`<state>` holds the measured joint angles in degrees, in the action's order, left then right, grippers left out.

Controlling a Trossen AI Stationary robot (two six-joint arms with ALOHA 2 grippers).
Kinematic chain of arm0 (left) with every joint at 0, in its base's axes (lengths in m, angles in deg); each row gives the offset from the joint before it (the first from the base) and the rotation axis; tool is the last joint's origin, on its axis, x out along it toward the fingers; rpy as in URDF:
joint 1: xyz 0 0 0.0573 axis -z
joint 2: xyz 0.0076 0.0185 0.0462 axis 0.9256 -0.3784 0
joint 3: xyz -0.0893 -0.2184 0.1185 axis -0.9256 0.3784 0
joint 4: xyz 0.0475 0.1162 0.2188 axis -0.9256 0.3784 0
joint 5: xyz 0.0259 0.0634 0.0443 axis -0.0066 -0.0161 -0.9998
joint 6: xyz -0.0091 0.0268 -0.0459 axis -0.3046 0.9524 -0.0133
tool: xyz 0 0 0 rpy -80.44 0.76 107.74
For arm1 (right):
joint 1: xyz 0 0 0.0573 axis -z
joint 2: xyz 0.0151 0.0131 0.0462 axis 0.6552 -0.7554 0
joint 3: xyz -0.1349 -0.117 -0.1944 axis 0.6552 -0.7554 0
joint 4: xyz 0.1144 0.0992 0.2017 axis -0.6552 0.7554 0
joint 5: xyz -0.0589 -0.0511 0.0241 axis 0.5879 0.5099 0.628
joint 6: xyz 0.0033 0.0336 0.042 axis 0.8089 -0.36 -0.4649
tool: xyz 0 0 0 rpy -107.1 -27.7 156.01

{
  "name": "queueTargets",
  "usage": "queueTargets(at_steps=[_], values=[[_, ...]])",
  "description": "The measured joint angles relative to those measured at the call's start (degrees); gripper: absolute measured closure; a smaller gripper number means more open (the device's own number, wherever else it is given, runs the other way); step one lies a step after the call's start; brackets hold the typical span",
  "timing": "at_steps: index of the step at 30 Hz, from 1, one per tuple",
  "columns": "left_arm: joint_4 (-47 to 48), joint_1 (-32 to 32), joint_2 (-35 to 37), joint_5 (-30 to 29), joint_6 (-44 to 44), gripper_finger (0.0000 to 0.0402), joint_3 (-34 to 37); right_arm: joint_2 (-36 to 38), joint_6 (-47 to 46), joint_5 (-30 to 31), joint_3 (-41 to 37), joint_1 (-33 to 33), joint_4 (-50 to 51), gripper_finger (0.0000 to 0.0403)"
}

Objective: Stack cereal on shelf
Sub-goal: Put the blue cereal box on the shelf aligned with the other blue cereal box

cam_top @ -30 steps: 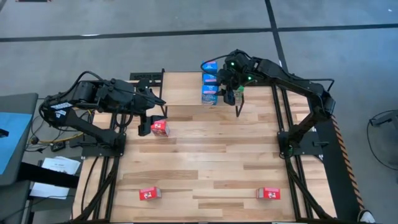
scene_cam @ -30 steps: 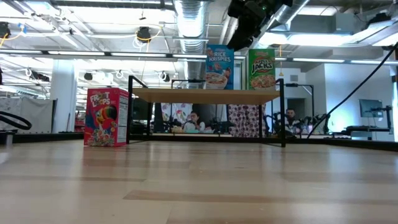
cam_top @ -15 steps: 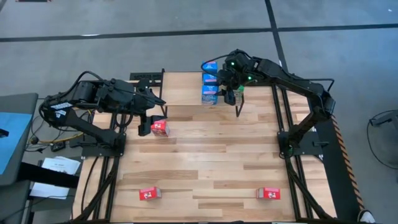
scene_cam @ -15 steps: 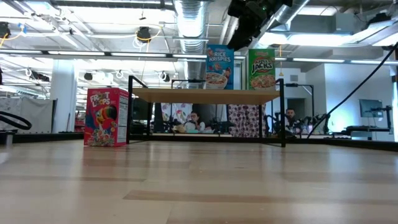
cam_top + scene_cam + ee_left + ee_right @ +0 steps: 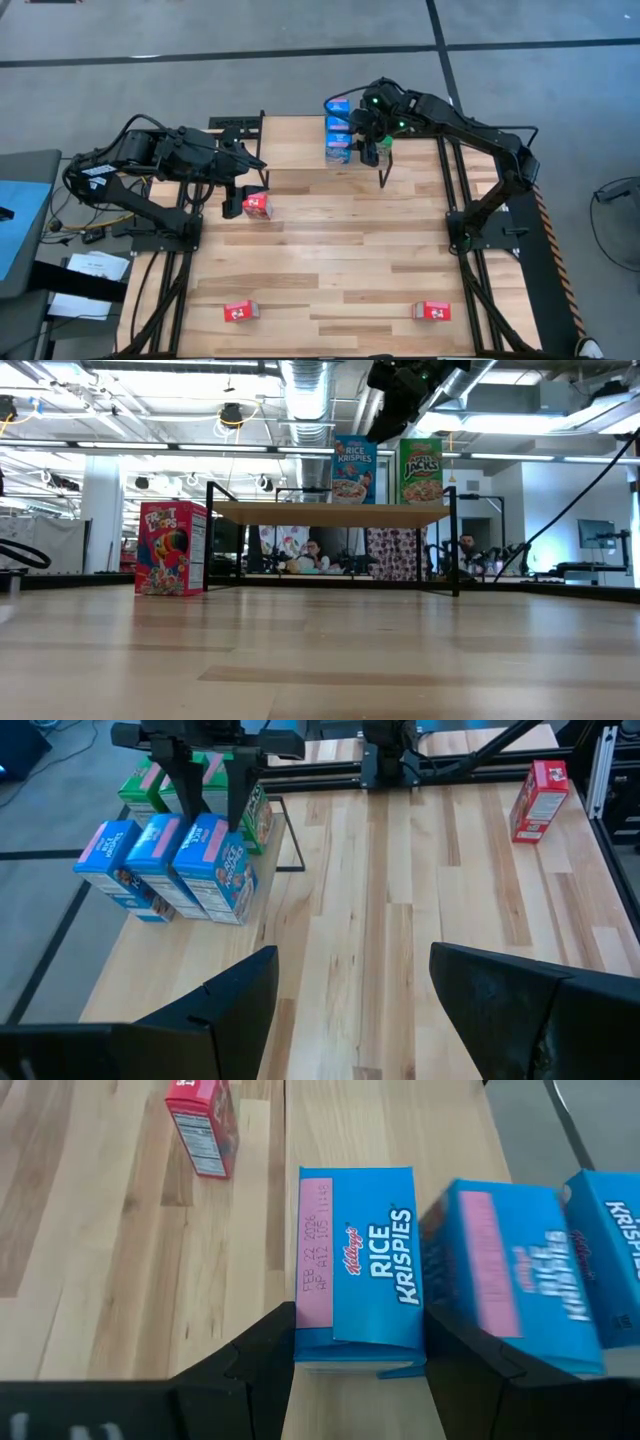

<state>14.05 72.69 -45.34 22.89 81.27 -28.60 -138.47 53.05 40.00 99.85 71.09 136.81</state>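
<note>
Right end effector (image 5: pixel 360 1355) sits over the shelf (image 5: pixel 330 512) at the table's (image 5: pixel 330 250) 12 o'clock, fingers straddling a blue cereal box (image 5: pixel 360 1285), contact unclear. Two more blue boxes beside it. Left end effector (image 5: pixel 345 985) spread wide, empty, at 10 o'clock next to a red box (image 5: pixel 256 205). Red boxes also at 7 and 5 o'clock.
</note>
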Motion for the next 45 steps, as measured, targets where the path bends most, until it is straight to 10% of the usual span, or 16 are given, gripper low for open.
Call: queueTargets(at_steps=[45], values=[[0.0,0.0,0.0,0.0,0.0,0.0152,0.0,-0.2,-0.9,0.4,-0.2,0.7,0.1,0.0128]])
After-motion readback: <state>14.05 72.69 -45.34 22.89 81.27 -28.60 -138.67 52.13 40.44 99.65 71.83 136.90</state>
